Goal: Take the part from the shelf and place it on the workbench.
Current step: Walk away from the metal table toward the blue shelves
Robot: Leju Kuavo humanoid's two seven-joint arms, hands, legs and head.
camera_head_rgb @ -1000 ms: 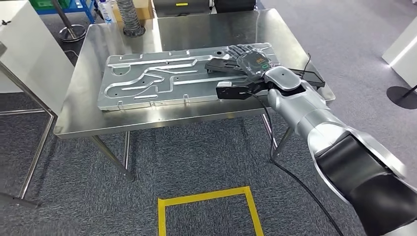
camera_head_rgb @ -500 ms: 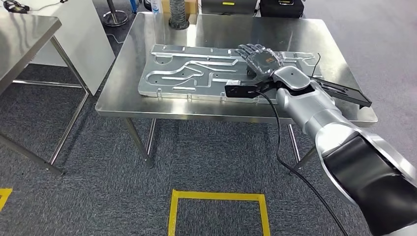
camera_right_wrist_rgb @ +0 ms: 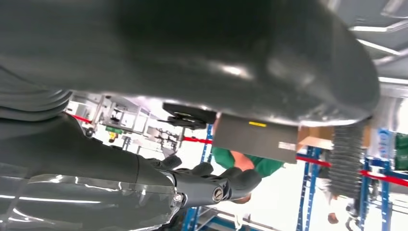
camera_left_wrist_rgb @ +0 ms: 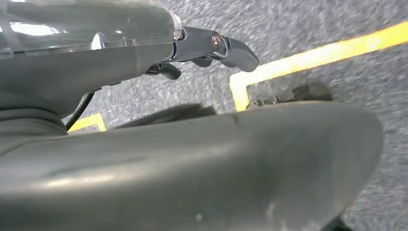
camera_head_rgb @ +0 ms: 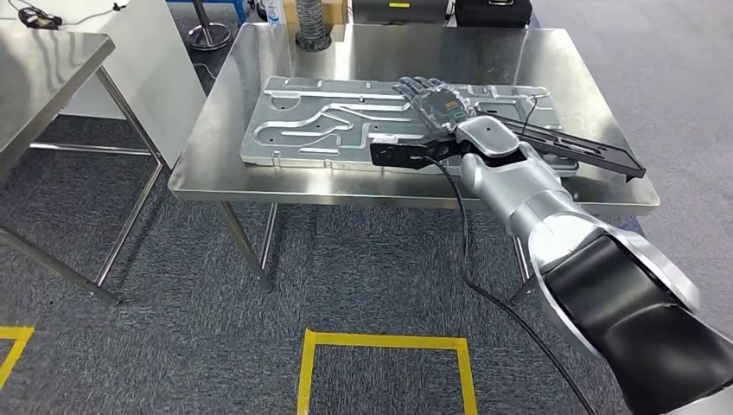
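Note:
The part is a long black bar (camera_head_rgb: 579,149) lying slantwise on the steel workbench (camera_head_rgb: 363,52), across the right end of a big silver grooved plate (camera_head_rgb: 320,130). Its far end reaches the bench's right edge, and its near end runs under my right wrist. My right hand (camera_head_rgb: 432,104) lies flat over the plate with its fingers stretched out and nothing gripped. The right wrist view shows that hand's dark fingers (camera_right_wrist_rgb: 207,185) loose, with nothing between them. My left hand (camera_left_wrist_rgb: 207,48) hangs above the carpet and holds nothing.
A second steel table (camera_head_rgb: 43,69) and a white cabinet (camera_head_rgb: 147,52) stand to the left. A ribbed hose (camera_head_rgb: 309,26) sits at the bench's back edge. A black cable (camera_head_rgb: 467,251) droops from my right wrist. A yellow tape square (camera_head_rgb: 385,341) marks the floor. A person in green (camera_right_wrist_rgb: 240,161) stands beyond.
The whole picture has shifted, so the camera has moved. The bar's end that stuck out past my right hand's fingers a second ago now lies under the hand. The hand has shifted left.

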